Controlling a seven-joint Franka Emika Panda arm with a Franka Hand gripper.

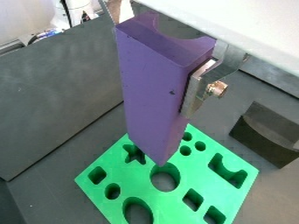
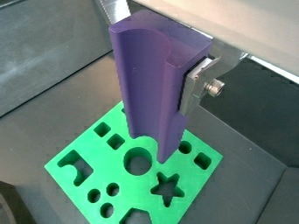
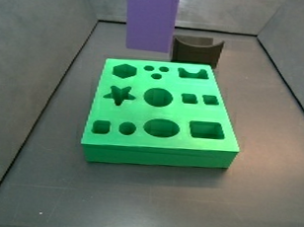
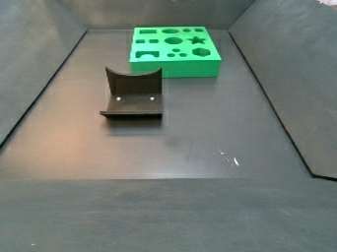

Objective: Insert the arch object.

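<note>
My gripper (image 1: pixel 162 80) is shut on a tall purple column (image 1: pixel 158 79), also in a wrist view (image 2: pixel 152 83). Its end face has a curved notch, so I take it as the arch object. One silver finger (image 1: pixel 198 86) presses its side; the other finger is hidden behind it. The column hangs upright, its lower end above the green board (image 1: pixel 111 179), near the star hole (image 1: pixel 135 155) and the round hole (image 2: pixel 139 161). The arch-shaped hole (image 3: pixel 193 76) is open. In a side view only the column (image 3: pixel 152 16) shows, not the gripper. I see no separate small dark block.
The dark fixture (image 4: pixel 132 94) stands on the floor in front of the board (image 4: pixel 211 64), and behind the board in a side view (image 3: pixel 197 48). Grey walls (image 3: pixel 65 69) enclose the dark floor. The board has several other shaped holes.
</note>
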